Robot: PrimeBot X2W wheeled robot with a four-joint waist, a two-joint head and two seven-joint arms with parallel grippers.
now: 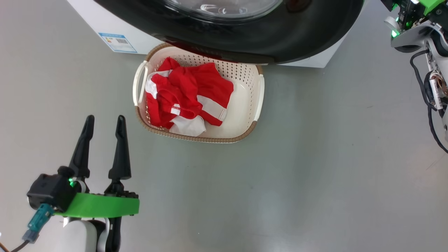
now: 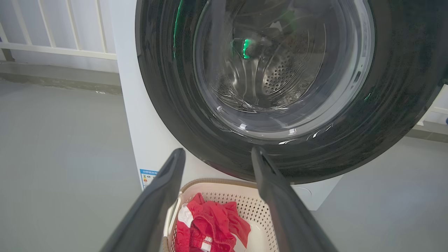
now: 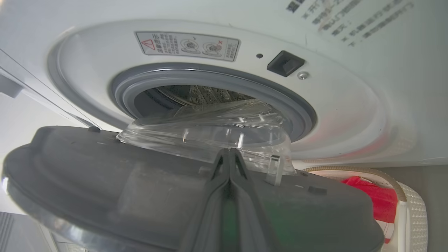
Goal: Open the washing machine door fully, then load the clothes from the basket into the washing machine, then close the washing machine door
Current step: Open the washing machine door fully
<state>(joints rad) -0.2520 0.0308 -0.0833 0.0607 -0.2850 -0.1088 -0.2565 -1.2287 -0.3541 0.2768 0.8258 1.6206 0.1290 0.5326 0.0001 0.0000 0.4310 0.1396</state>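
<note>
Washing machine door point(image 3: 105, 182) part-open, glass bowl point(image 3: 210, 133) just off gasket point(image 3: 303, 117) of washing machine point(image 3: 350, 87). Right gripper point(image 3: 228, 155) clenched, tips at door's inner face. Clothes point(image 1: 189, 94) in basket point(image 1: 196, 139) on floor point(image 1: 315, 175) below door. Left gripper point(image 1: 105, 120) spread wide nr basket, empty.

Centre of the head view: the clothes point(image 1: 189, 94) are bright red with white panels, in a cream-white perforated basket point(image 1: 246, 101) rimmed in woven brown. Along the top, the glossy black washing machine door point(image 1: 297, 38) fronts the white washing machine point(image 1: 105, 21), which carries a blue sticker point(image 1: 117, 42). Lower left, black fingers point(image 1: 120, 150) show over the grey floor point(image 1: 315, 175).
</note>
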